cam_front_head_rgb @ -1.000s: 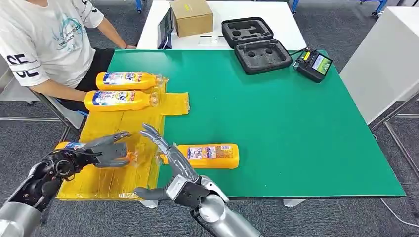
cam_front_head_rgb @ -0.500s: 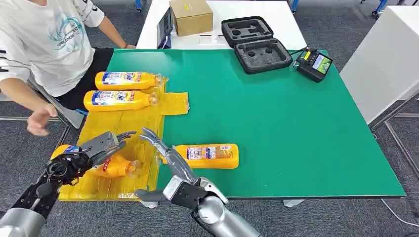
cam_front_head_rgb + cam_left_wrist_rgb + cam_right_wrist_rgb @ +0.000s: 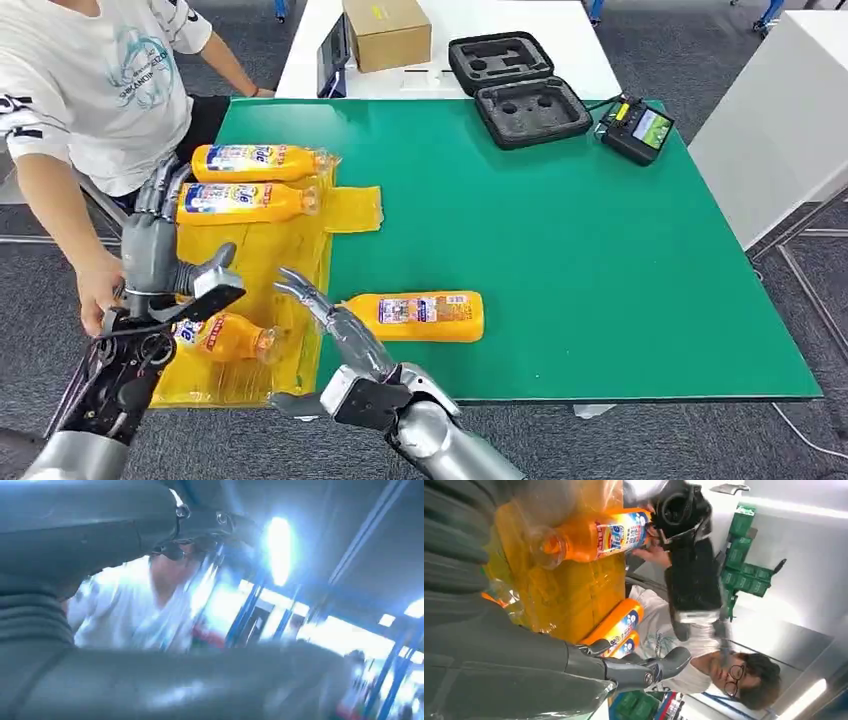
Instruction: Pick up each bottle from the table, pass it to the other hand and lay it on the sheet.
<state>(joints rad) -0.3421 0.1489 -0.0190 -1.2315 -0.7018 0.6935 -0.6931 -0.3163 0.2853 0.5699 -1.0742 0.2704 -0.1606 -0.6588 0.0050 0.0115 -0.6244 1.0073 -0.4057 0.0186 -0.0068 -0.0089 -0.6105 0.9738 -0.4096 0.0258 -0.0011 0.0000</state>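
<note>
Four orange bottles, all lying on their sides, each with a bright printed label around the body and a clear cap end.

Item one: near bottle point(image 3: 225, 335), on the yellow sheet point(image 3: 275, 265) at its near left part, clear neck pointing right. My left robot hand point(image 3: 160, 255) is raised above it, fingers straight and pointing to the far side, thumb spread to the right; it holds nothing. A person's hand point(image 3: 95, 290) hangs just left of it, off the bench edge.

Items two and three: two bottles at the far end of the sheet, side by side and parallel, necks to the right. The farther bottle point(image 3: 255, 161) lies at the sheet's far edge; the nearer of the pair point(image 3: 240, 202) lies just beside it.

Item four: bottle on the green bench point(image 3: 425, 315), off the sheet, just right of the sheet's right edge, flat base to the right. My right robot hand point(image 3: 335, 340) reaches in from the near side, fingers spread wide and empty, fingertips beside this bottle's left end; whether they touch it I cannot tell.

Also on the green bench point(image 3: 560, 260), far side: an open black foam-lined case point(image 3: 518, 90) and a small controller with a screen point(image 3: 635, 130).
</note>
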